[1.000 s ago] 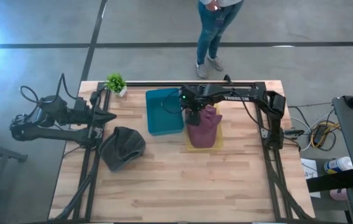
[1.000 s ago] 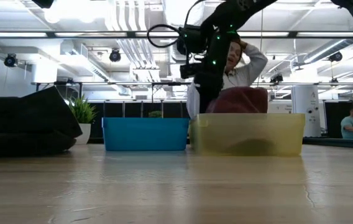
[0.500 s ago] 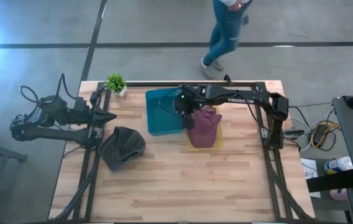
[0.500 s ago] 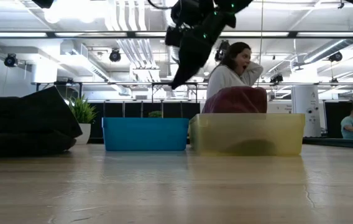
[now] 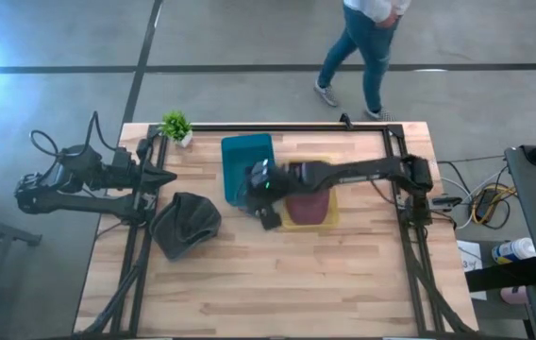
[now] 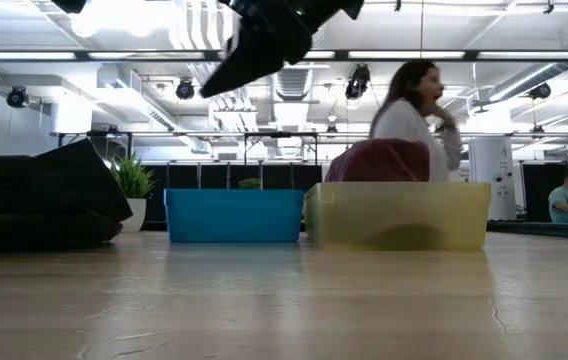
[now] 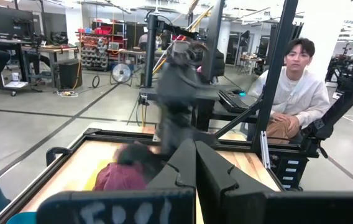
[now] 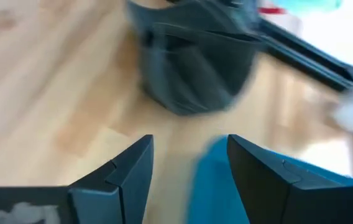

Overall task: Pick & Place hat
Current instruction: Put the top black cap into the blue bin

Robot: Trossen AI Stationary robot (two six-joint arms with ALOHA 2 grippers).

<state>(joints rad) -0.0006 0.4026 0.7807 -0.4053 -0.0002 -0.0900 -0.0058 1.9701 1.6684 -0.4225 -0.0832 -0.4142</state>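
A dark grey hat (image 5: 188,225) lies crumpled on the table's left half, also seen in the low view (image 6: 44,195) and the right wrist view (image 8: 192,62). A maroon hat (image 5: 308,200) sits in the yellow bin (image 5: 329,219), its crown rising above the rim (image 6: 379,160). My right gripper (image 5: 266,210) is open (image 8: 189,146) and hangs in the air (image 6: 226,75) between the blue bin (image 5: 247,161) and the grey hat, holding nothing. My left gripper (image 5: 159,176) is shut (image 7: 195,167) and waits at the left edge, just beyond the grey hat.
A small potted plant (image 5: 175,126) stands at the far left corner. The black frame rails (image 5: 410,264) run along both sides of the table. A person (image 5: 367,47) walks past the far edge. Another person (image 7: 291,87) sits beyond the right side. Bare wood covers the near half (image 5: 277,283).
My right gripper has risen from the maroon hat in the yellow bin. It has swung fast toward the table's left and near edges, passing over the blue bin toward the grey hat. The maroon hat has stayed in the yellow bin. The person behind the table has walked toward the right.
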